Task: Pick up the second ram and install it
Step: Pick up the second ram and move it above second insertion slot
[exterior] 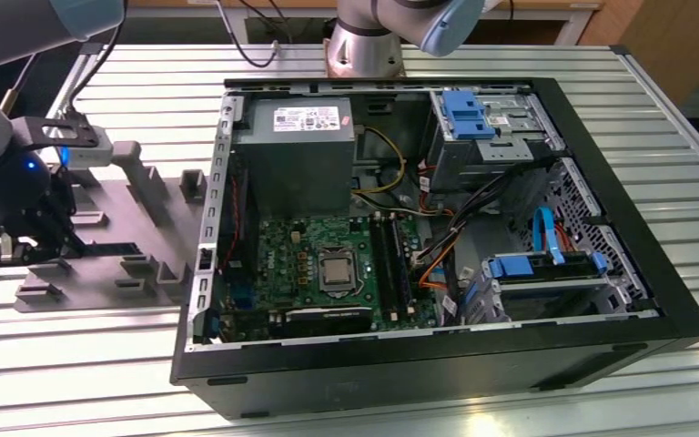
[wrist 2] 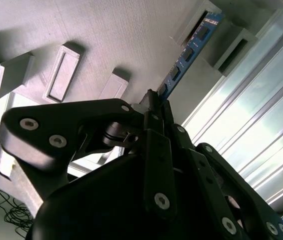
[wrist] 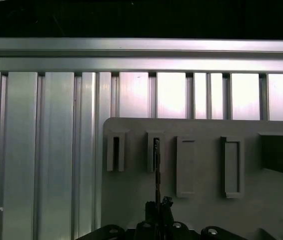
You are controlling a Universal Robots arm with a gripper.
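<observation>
The gripper is seen pressed together on the near end of the second ram. The long axis of the stick runs straight away from the fingertips, and its far end reaches a slot of the grey holder plate. The green circuit board lies well apart, toward the exterior view's right.

Silver-grey tubular arm with pale blue joint caps, a black cable at ten o'clock; matte black end effector, angular links dotted with silver screws.
</observation>
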